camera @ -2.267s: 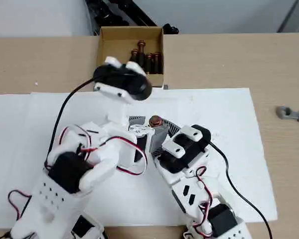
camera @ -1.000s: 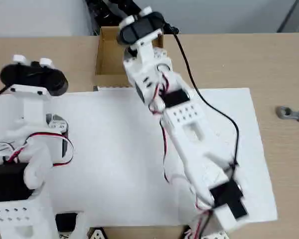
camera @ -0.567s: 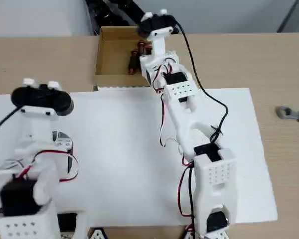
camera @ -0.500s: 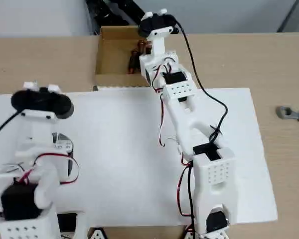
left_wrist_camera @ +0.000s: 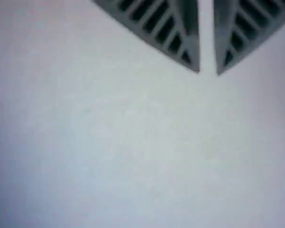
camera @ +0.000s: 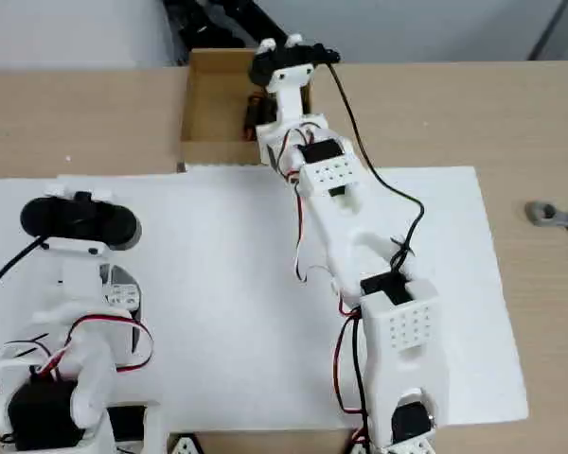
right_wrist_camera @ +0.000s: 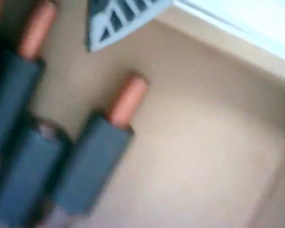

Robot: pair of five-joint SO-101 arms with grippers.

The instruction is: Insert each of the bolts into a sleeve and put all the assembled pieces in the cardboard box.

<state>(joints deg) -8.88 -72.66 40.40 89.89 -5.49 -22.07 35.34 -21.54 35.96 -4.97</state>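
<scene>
The cardboard box (camera: 201, 104) stands at the back of the table. My right gripper (camera: 268, 113) hangs over its right half, the arm stretched out across the paper. In the right wrist view, several dark sleeves with copper bolt ends lie on the box floor (right_wrist_camera: 194, 142). One assembled piece (right_wrist_camera: 92, 166) lies apart from one grey finger (right_wrist_camera: 118, 21), nothing is held, and the gripper is open. My left gripper (camera: 118, 282) sits low over the left of the white paper. Its fingertips nearly touch, and the left gripper (left_wrist_camera: 207, 69) holds nothing.
A white paper sheet (camera: 218, 284) covers the table's middle. A metal wrench (camera: 554, 218) lies on the bare wood at the far right. Dark equipment (camera: 218, 19) stands behind the box.
Both grippers met at a bolt and sleeve in the paper's middle. The right arm then swung out to the box, and the left arm drew back to the left.
</scene>
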